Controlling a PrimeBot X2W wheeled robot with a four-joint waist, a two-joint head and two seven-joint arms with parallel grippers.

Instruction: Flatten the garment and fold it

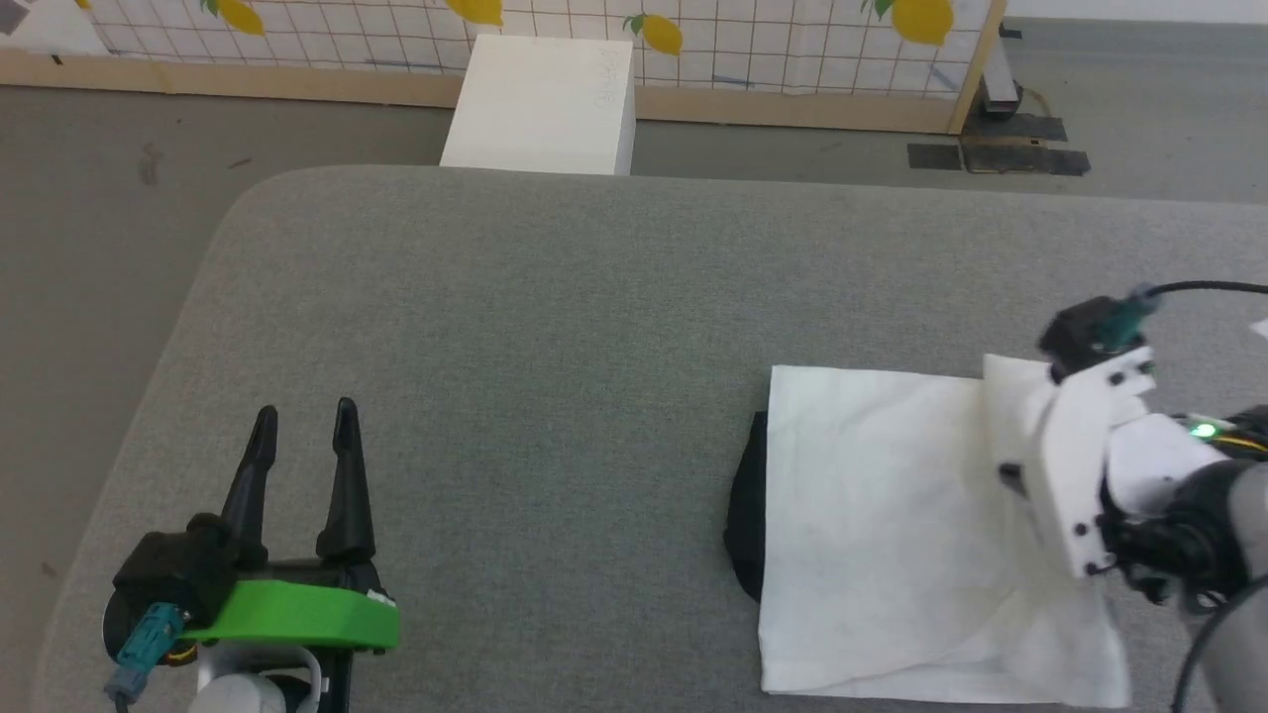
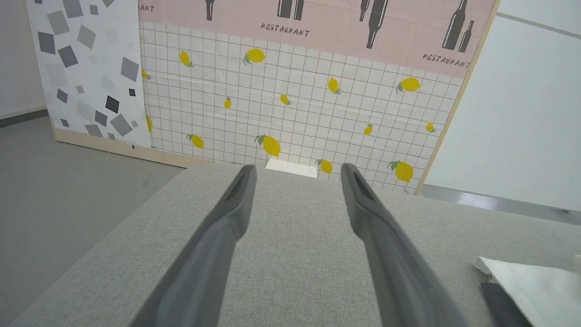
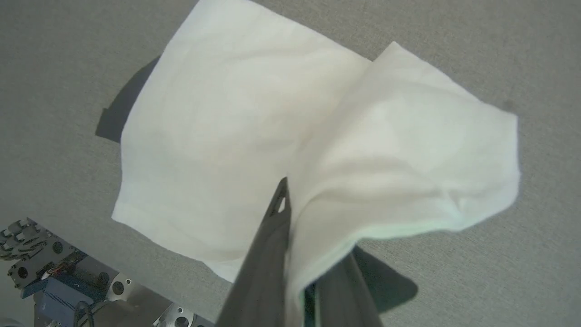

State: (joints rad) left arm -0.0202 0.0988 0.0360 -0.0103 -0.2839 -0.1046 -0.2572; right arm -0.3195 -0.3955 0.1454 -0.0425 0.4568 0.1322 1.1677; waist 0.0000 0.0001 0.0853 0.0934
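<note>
1. Garment (image 1: 892, 535) in the head view: it lies folded into a white rectangle on the right half of the grey fabric table (image 1: 594, 297), with a black part (image 1: 748, 515) poking out at its left edge. Beyond the table there is grey floor (image 1: 99, 198), a white box (image 1: 545, 104) and a lemon-print partition (image 1: 773, 40). The left gripper (image 1: 305, 408) sits at lower left above bare tabletop, well apart from the shirt, its fingers spread. The right arm (image 1: 1090, 465) reaches in over the garment's right edge, and its white wrist hides the fingers.

2. Left wrist view: the left gripper (image 2: 297, 169) holds its two fingers wide apart with nothing between them, pointing across the table (image 2: 295, 254) at the lemon partition (image 2: 295, 109). A pink "RESTAURANT" banner (image 2: 317, 27) runs above that, with a grey-squares panel (image 2: 86, 68) to the side. The white box (image 2: 277, 164) peeks over the far edge. A garment (image 2: 535, 286) corner shows at lower right.

3. Right wrist view: the right gripper (image 3: 304, 227) is clamped on a raised fold of the garment (image 3: 254, 118), and cloth drapes over one finger. The rest of the garment lies on the table (image 3: 454, 27).
</note>
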